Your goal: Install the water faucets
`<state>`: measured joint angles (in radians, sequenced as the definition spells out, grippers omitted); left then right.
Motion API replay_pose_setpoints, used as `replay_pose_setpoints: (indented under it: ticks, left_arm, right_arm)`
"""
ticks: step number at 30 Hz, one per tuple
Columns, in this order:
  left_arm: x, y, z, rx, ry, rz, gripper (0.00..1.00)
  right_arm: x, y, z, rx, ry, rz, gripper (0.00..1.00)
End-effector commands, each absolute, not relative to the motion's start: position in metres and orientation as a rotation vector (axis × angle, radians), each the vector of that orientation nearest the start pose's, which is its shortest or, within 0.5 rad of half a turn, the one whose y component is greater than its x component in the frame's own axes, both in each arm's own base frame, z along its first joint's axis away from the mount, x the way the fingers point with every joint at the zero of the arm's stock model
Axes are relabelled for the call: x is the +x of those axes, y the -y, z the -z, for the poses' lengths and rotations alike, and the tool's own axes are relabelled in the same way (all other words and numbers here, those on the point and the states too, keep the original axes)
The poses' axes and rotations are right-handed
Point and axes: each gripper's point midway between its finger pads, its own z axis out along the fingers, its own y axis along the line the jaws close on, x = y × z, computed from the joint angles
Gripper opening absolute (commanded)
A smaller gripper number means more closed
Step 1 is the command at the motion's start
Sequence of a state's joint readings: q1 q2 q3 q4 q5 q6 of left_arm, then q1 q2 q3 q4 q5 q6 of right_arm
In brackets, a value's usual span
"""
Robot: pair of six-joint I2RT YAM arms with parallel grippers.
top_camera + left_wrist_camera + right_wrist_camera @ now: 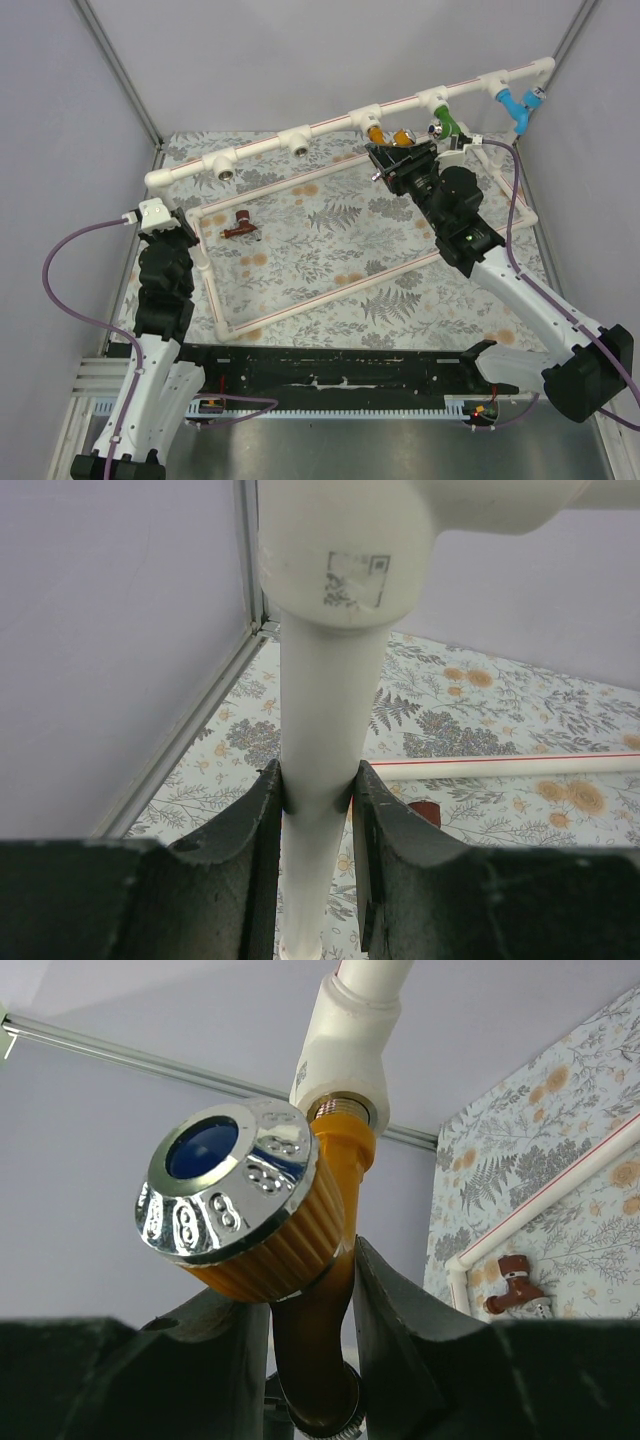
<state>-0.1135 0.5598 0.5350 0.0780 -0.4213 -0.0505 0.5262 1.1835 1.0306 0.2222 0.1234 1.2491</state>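
Across the upper overhead view runs one white pipe frame (265, 150) carrying three taps: orange-yellow tap (260, 1230), green tap (445, 125), light blue tap (512, 103). Left gripper (318, 790) clamps its upright post (320, 680). Right gripper (312, 1290) flanks the orange-yellow spout, though whether it grips I cannot tell. One reddish-brown tap (240, 227) lies mid-left.

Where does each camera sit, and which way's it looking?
Top camera: high behind both arms, looking down on the table; both arms show.
Left wrist: looks along the left gripper, clamped on the white pipe.
Right wrist: looks past the right gripper, astride the orange tap, toward its pipe fitting.
Shared: both wrist views catch the brown tap.
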Motion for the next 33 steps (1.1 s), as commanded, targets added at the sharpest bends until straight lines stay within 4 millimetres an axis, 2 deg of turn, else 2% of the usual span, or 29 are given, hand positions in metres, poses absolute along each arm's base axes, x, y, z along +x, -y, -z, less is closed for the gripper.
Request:
replay_pose_setpoints:
  ticks: [1,3,8,17,20,23,25,30,32,33]
  left_arm:
    - [0.279,-0.044,-0.248,-0.303,-1.592,-0.246,0.02]
    - [0.279,-0.044,-0.248,-0.303,-1.592,-0.246,0.02]
    - [0.279,-0.044,-0.246,-0.301,-1.595,-0.248,0.02]
    - [0.279,-0.043,-0.246,-0.295,-1.596,-0.242,0.02]
    - [0.279,-0.043,-0.246,-0.295,-1.596,-0.242,0.02]
    - [0.28,-0.042,-0.246,-0.293,-1.596,-0.239,0.02]
    - [0.279,-0.042,-0.247,-0.294,-1.595,-0.238,0.02]
    - [0.28,-0.041,-0.244,-0.292,-1.602,-0.236,0.02]
    - [0.28,-0.041,-0.245,-0.29,-1.602,-0.235,0.02]
    - [0.281,-0.041,-0.244,-0.29,-1.602,-0.233,0.02]
  right_arm:
    - [0.389,-0.188,-0.328,1.009,-1.534,-1.117,0.18]
    - [0.387,-0.186,-0.336,0.96,-1.521,-1.102,0.32]
    - [0.379,-0.179,-0.362,0.815,-1.474,-1.053,0.44]
    - [0.367,-0.175,-0.387,0.588,-1.455,-0.955,0.56]
    - [0.364,-0.171,-0.394,0.557,-1.434,-0.934,0.56]
    - [0.364,-0.168,-0.4,0.551,-1.424,-0.918,0.5]
    - [0.366,-0.167,-0.402,0.571,-1.41,-0.924,0.41]
    - [0.372,-0.165,-0.397,0.741,-1.39,-0.999,0.08]
    - [0.375,-0.168,-0.396,0.754,-1.399,-1.016,0.0]
    - [0.376,-0.171,-0.394,0.754,-1.407,-1.021,0.0]
